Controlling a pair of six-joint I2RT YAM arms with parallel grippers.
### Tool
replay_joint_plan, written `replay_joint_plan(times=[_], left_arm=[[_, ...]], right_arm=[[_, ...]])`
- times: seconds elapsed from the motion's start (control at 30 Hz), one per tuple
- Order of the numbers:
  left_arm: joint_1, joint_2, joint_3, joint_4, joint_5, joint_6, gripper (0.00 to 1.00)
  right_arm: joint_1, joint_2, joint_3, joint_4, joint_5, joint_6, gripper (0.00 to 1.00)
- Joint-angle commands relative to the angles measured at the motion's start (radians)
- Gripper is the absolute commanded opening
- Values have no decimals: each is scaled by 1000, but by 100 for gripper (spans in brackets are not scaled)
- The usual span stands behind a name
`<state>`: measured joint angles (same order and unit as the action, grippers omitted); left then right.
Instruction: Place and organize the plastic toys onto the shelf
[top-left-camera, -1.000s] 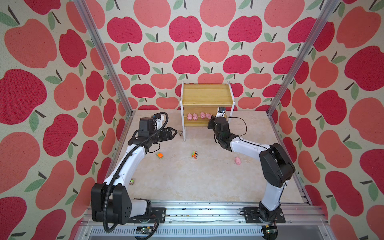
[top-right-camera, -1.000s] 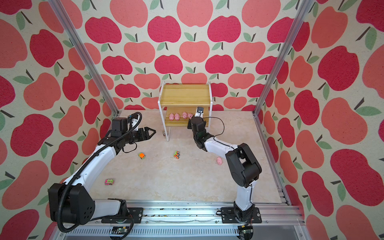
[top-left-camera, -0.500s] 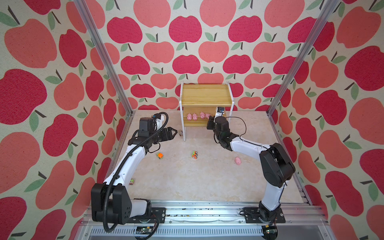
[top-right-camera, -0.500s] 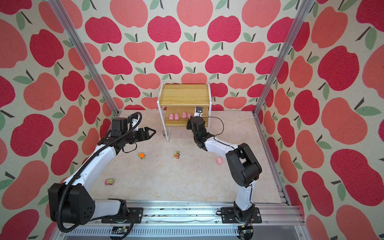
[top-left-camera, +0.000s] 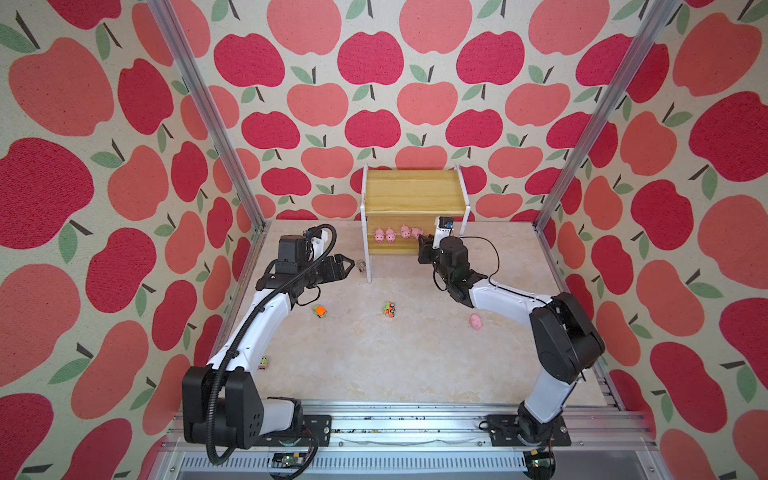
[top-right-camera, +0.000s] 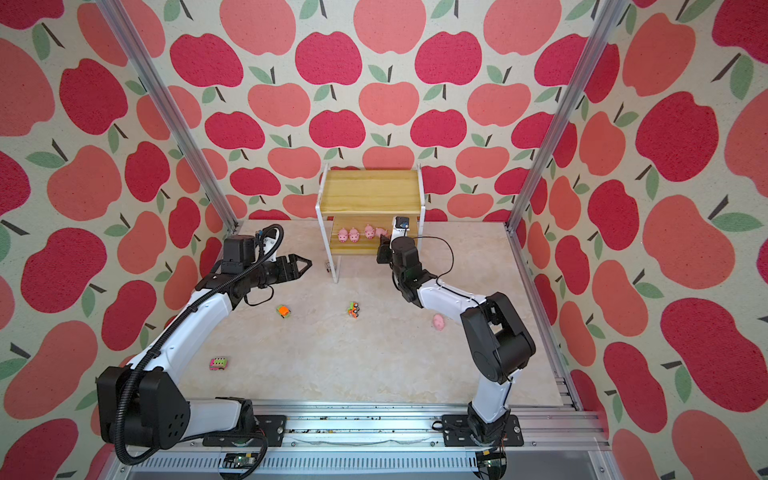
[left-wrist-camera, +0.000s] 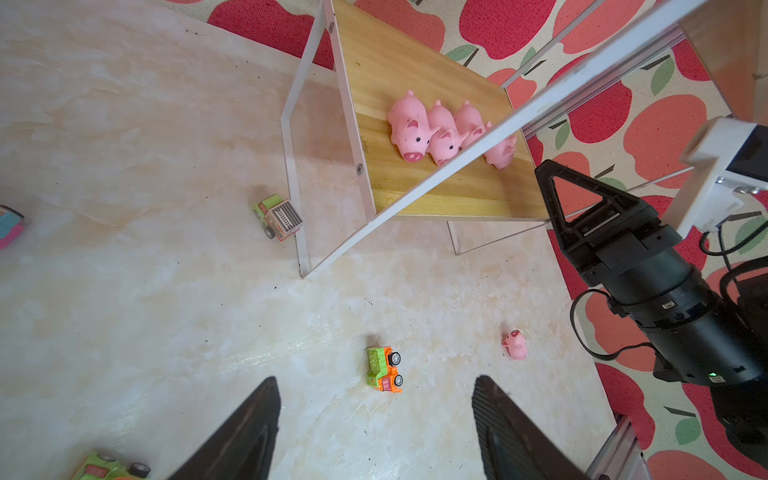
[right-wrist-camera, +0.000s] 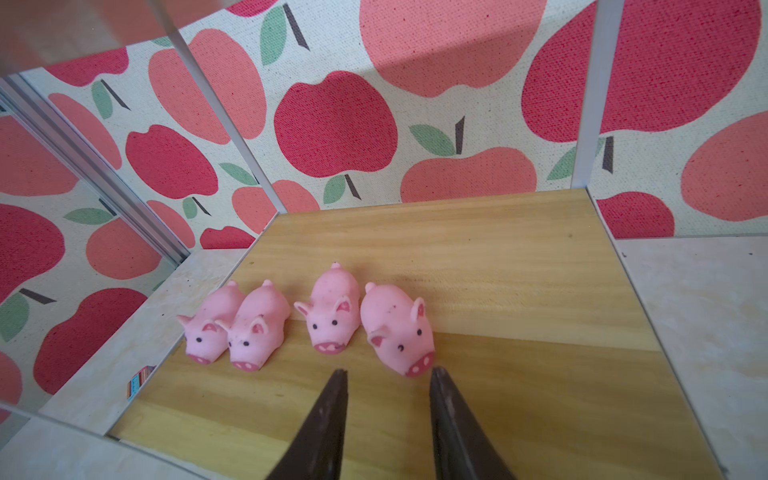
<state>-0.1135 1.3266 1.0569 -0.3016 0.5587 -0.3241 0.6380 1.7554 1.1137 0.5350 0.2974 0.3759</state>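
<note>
The shelf (top-left-camera: 415, 191) stands at the back wall with its top board bare. Several pink pigs (right-wrist-camera: 332, 316) stand in a row on its lower board (right-wrist-camera: 498, 257). My right gripper (right-wrist-camera: 388, 370) is open over that board's front, with nothing between its tips and the end pig (right-wrist-camera: 395, 328) snout just ahead of them. One more pig (top-left-camera: 476, 322) lies on the floor by the right arm. My left gripper (top-left-camera: 349, 266) hovers open and empty left of the shelf. On the floor are an orange truck (top-left-camera: 320, 310) and a green-orange truck (left-wrist-camera: 383, 370).
A small truck (left-wrist-camera: 278, 216) sits against the shelf's front left leg (left-wrist-camera: 297, 232). A pink-green truck (top-right-camera: 218, 363) lies near the left arm's base. Metal posts stand at the back corners and apple-print walls close in three sides.
My right gripper's jaws have opened wider and it has drawn back a little from the row of pigs. The left arm has not moved.
</note>
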Motion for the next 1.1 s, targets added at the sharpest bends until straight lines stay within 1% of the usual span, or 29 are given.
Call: replay_joint_plan(times=[0.0,0.17,0.4,0.63,0.87,1.07], left_arm=[[7,-8,-12,12,6,11,76],[10,-4,-13,12,4,11,75],[12,1,-12,8,0,15,76],[15,7,-10,6,0,17,75],[17,11,-11,6,1,17,76],[18,13,-10,6,3,17,76]], right_arm=[[-8,-41,-31,48,-11,-21,36],[-6,-31,-36,51,45,-8,35],[5,5,5,10,160,8,31],[11,48,58,-36,189,24,27],[18,75,88,-71,261,24,23],[19,91,104,-98,238,12,23]])
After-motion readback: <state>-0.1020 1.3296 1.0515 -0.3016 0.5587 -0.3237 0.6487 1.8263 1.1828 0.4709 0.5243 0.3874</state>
